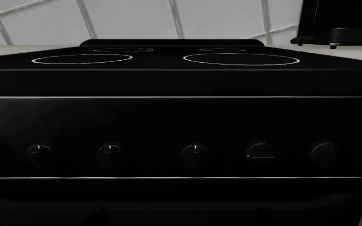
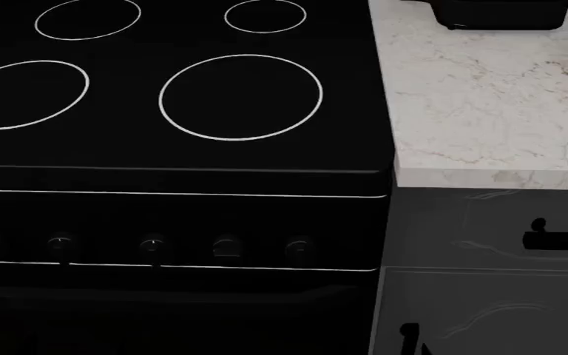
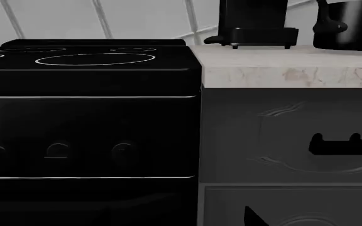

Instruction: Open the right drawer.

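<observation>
- Closest to you in the head view, the black oven front [image 2: 166, 244] is filling the lower left, with its row of knobs [image 2: 151, 245] running across it.
- Above it, the cooktop [image 2: 175, 81] is showing four white burner rings.
- You are looking at the right drawer [image 2: 491, 229] at the right edge of the head view, just beside the oven and directly under the marble table [image 2: 481, 96].
- Its black bar handle [image 2: 560, 238] is sitting on two posts and is being cut off by the picture's right edge.
- Below the drawer, the grey cabinet door [image 2: 481, 318] is showing only the top of its vertical black handle [image 2: 413, 336].
- Your right wrist camera is facing the drawer front [image 3: 282, 136] and its handle [image 3: 344, 145] head on, with the drawer looking shut and flush with its frame.
- Your left wrist camera is facing only the oven's knobs [image 1: 193, 153] and cooktop [image 1: 181, 59].
- Both pincers are just showing at the bottom edge of their wrist views, spread open, but you cannot tell how far either is standing from the handle.
- Dark appliances [image 3: 256, 23] are standing at the back of the table.
</observation>
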Motion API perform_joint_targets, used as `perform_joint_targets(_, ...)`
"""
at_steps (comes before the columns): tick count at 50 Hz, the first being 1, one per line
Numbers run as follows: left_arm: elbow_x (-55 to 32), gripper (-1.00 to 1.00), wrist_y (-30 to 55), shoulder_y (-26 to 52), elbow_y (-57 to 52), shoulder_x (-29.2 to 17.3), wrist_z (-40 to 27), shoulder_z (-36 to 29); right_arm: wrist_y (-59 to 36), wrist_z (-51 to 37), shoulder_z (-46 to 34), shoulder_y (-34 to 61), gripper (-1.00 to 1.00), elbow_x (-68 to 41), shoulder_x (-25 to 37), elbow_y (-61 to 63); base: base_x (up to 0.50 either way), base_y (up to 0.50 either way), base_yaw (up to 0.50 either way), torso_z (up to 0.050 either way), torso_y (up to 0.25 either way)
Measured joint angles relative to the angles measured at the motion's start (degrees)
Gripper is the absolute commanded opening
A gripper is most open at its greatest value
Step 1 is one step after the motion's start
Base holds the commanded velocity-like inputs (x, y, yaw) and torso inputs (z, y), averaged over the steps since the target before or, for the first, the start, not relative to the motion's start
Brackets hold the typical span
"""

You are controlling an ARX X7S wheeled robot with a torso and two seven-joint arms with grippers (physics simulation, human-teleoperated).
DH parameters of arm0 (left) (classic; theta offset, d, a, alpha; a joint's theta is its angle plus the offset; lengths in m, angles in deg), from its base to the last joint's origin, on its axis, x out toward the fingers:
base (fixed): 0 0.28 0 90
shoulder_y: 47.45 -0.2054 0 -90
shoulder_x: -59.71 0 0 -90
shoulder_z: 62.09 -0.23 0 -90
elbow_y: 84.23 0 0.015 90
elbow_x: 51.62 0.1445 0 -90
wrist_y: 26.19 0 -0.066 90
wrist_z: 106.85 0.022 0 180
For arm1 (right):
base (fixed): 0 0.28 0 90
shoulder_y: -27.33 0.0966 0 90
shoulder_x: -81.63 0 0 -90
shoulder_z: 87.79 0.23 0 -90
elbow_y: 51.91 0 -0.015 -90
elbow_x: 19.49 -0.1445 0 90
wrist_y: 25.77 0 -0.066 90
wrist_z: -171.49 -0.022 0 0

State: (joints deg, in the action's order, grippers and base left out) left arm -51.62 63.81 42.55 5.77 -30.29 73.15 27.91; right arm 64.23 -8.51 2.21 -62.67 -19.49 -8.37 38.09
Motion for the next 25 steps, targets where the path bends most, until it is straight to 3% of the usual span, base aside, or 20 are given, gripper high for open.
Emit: perform_joint_targets(25,-3.57,1.0,1.11,0.08,-0.61,-2.79,-3.82,-2.99,1.16,-3.04,-2.98,0.06,1.0,-2.91,2.7,-0.41,0.0,0.0,0.0,0.0,0.0)
